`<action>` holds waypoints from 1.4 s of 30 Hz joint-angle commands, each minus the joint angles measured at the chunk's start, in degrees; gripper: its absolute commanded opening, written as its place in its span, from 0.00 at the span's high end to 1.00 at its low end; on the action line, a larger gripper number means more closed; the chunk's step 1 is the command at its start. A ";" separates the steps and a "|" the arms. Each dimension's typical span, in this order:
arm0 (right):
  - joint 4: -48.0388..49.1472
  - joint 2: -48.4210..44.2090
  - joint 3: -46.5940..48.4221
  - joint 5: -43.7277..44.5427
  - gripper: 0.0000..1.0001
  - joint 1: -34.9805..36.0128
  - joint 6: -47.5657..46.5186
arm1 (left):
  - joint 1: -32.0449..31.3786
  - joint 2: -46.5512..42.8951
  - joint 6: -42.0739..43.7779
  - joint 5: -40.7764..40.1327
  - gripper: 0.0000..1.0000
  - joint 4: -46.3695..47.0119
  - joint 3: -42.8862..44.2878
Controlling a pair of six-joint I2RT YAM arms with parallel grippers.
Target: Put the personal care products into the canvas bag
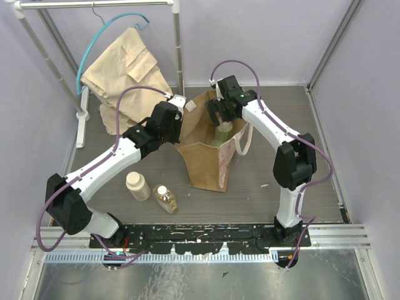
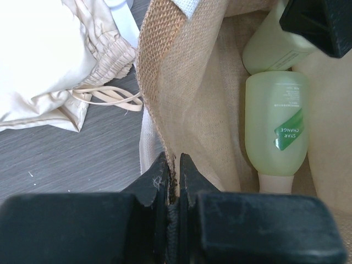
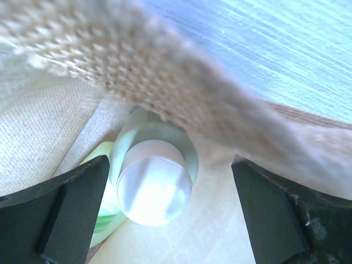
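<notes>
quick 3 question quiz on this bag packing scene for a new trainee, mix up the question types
1. True or false: the left gripper is pinching the rim of the canvas bag.
2. How many bottles lie on the table outside the bag? A one, B two, C four.
3. Fill in: the right gripper stands ____ over a green bottle inside the bag.
Key: 1 true. 2 B, the cream bottle and the amber bottle. 3 open.
</notes>
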 commanded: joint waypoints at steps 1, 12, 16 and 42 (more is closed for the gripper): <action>0.36 -7.24 5.09 5.12 0.00 -0.05 1.94 | -0.36 -0.84 0.91 -0.48 1.00 -1.08 1.30; 0.05 -36.62 -13.81 14.40 0.00 11.85 6.70 | -0.28 -1.33 3.16 -1.08 1.00 -1.51 0.75; -3.71 -46.72 -20.78 14.59 0.00 18.02 11.01 | -0.19 -1.33 2.98 -1.51 1.00 -1.41 0.88; 16.90 -36.21 -39.57 11.30 0.00 55.68 20.03 | 0.15 0.25 3.80 -1.80 1.00 -3.07 3.47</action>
